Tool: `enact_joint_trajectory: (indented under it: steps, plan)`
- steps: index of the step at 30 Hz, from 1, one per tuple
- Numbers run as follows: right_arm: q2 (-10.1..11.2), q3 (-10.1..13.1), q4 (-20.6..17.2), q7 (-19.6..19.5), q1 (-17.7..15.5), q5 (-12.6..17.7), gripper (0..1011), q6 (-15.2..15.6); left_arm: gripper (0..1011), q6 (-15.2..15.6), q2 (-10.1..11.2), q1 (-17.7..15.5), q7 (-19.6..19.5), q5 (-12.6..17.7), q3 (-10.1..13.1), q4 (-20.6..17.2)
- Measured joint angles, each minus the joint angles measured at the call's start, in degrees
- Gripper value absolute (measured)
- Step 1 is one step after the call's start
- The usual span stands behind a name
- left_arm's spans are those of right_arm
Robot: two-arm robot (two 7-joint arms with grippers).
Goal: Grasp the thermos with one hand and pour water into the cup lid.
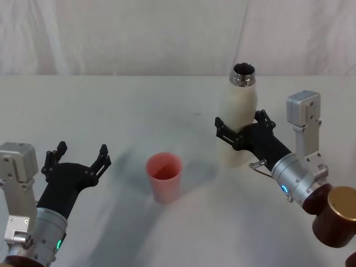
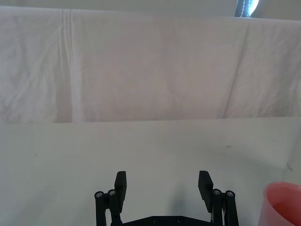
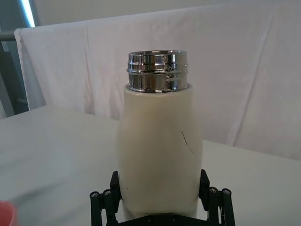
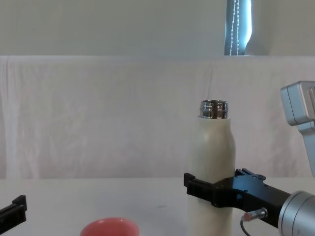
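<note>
The cream-white thermos (image 1: 238, 114) stands upright at the right of the table, its open silver neck (image 1: 243, 74) pointing up. My right gripper (image 1: 242, 129) is open around the thermos's lower body, one black finger on each side, as the right wrist view also shows around the thermos (image 3: 159, 155). In the chest view the thermos (image 4: 212, 147) rises above the right gripper (image 4: 211, 191). The pink cup lid (image 1: 164, 177) stands upright to the thermos's left, with its rim (image 2: 282, 207) at the edge of the left wrist view. My left gripper (image 1: 80, 153) hovers open left of the cup lid, holding nothing.
A white cloth hangs as a backdrop (image 4: 98, 113) behind the table. Bare surface lies between the cup lid and the thermos and across the far half of the table.
</note>
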Motion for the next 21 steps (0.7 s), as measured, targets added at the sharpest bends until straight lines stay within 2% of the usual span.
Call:
enact_joint_trajectory:
  steps: [2,21]
  plan:
    - [0.0,0.0,0.03,-0.01,0.06,-0.01,1001,0.0,1001,0.0,0.0,0.0,0.0,0.0,0.0,0.0]
    - [0.1,0.18,-0.77,-0.72,-0.47,-0.51,1000,1.02,1001,0.0,0.0,0.0,0.0,0.0,0.0,0.0]
